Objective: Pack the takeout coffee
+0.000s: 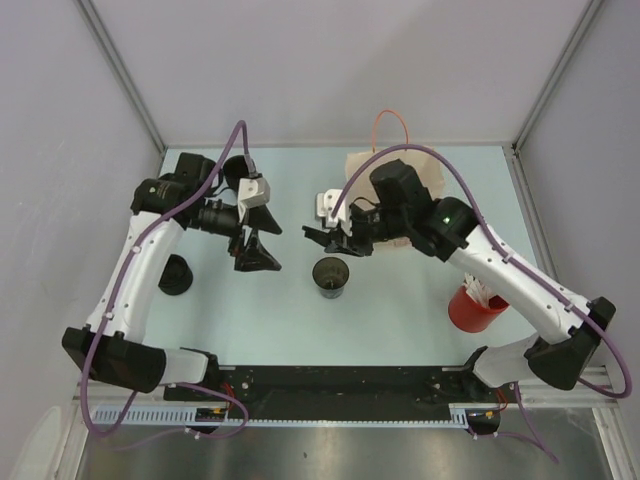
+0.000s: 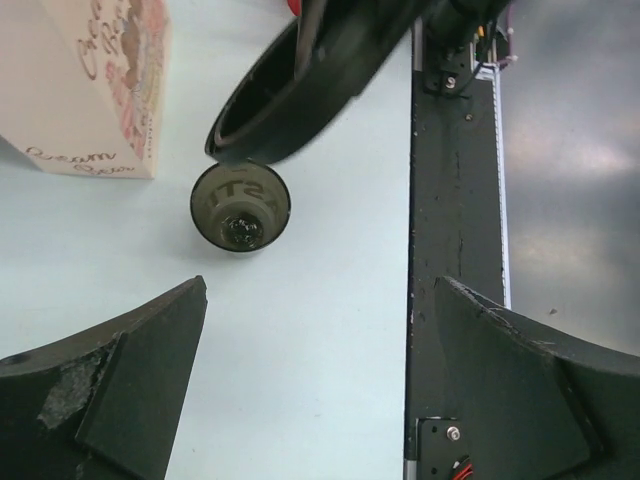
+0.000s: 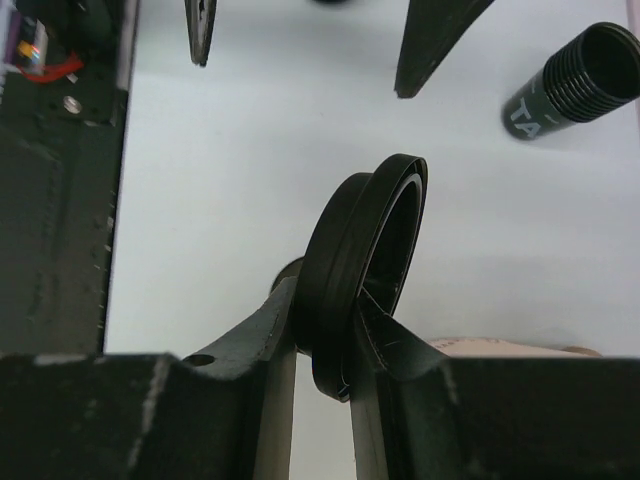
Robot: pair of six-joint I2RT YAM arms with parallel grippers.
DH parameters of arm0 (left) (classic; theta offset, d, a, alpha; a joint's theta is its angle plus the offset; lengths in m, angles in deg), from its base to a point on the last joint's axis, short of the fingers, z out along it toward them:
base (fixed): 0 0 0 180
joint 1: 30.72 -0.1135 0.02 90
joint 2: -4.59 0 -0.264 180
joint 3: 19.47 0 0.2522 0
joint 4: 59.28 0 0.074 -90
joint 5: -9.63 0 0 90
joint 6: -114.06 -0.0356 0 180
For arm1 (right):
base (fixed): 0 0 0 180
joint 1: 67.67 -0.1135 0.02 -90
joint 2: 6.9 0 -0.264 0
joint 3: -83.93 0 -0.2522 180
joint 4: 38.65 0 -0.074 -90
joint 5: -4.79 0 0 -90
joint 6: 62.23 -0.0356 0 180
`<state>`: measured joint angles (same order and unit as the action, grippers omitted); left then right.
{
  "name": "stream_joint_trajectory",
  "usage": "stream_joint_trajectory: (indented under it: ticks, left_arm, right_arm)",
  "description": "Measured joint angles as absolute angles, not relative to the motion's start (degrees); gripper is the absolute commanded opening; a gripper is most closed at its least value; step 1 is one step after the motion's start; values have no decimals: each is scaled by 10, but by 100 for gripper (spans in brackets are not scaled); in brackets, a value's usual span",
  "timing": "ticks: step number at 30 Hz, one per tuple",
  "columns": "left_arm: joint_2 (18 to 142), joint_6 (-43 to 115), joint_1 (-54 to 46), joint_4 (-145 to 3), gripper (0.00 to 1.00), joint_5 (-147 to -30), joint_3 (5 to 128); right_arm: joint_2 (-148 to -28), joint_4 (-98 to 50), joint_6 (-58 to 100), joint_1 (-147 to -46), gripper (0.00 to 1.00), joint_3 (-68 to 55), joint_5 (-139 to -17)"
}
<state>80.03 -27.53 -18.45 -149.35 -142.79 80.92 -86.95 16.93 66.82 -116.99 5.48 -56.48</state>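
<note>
A dark takeout cup (image 1: 331, 277) stands open at the table's middle; it also shows in the left wrist view (image 2: 240, 207). My right gripper (image 1: 325, 237) is just beyond it, shut on a black lid (image 3: 365, 270) held on edge between the fingers, well above the table. The lid (image 2: 310, 90) hangs over the cup's far side. A cream paper bag (image 1: 405, 170) with pink print stands behind the right arm and shows in the left wrist view (image 2: 90, 80). My left gripper (image 1: 257, 250) is open and empty, left of the cup, with its fingers (image 2: 110, 390) wide apart.
A red cup (image 1: 473, 308) with white sticks stands at the right by the right arm. A black round object (image 1: 175, 275) sits at the left. A dark ribbed cylinder (image 3: 575, 85) stands at the far left (image 1: 235, 170). The black rail (image 1: 330, 380) runs along the near edge.
</note>
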Motion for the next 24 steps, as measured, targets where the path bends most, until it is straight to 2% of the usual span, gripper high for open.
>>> stream_joint_trajectory:
  ticks: [6, 11, 16, 24]
  left_arm:
    - [825, -314, -175, -1504, 99, -1459, 831]
    - [826, -290, -162, -1448, 99, -1486, 840]
    - [807, -209, -133, -1315, 99, -1498, 783]
    - [809, -147, -94, -1233, 99, -1499, 765]
  right_arm:
    - [-862, 158, 605, -1103, 21, 44, -417]
    - [-877, 133, 550, -1072, 21, 35, -306]
    - [-892, 116, 520, -1064, 22, 26, -248]
    - [-905, 99, 498, -1064, 22, 19, -214]
